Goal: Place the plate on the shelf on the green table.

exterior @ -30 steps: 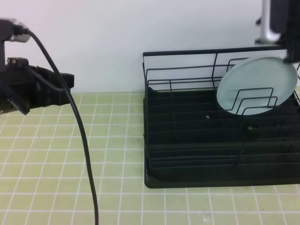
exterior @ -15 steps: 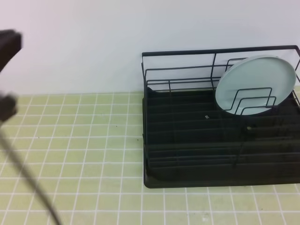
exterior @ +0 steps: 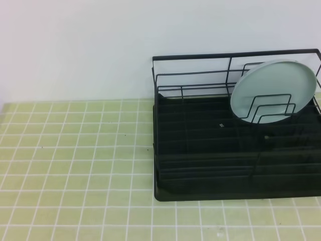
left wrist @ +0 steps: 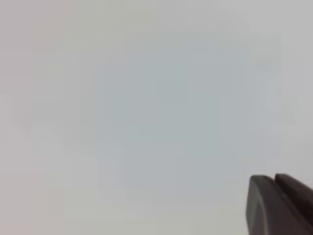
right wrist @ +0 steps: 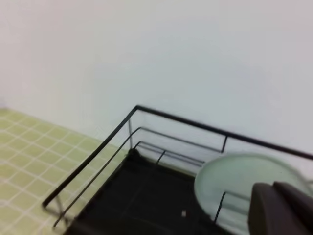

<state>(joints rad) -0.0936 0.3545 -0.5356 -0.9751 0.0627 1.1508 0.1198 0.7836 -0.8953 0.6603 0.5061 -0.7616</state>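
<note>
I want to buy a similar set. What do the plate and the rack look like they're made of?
The plate looks like matte pale blue-green ceramic or melamine: smooth, evenly colored, no glare. The rack looks like thin bent metal wire with a black coating, over a black tray, likely plastic.

Exterior high view: fixed, elevated, looks down and forward over green table (exterior: pixel 75 165); shelf (exterior: pixel 200 150) at 3 o'clock, white wall behind. Left wrist view: close, faces blank pale surface; left gripper (left wrist: pixel 281 205) tip at 5 o'clock. Right wrist view: raised, looks obliquely down on shelf (right wrist: pixel 146 196) from near; right gripper (right wrist: pixel 281 210) at 5 o'clock. Shared by exterior and right wrist: shelf, plate (exterior: pixel 273 90), table tiles.
</note>
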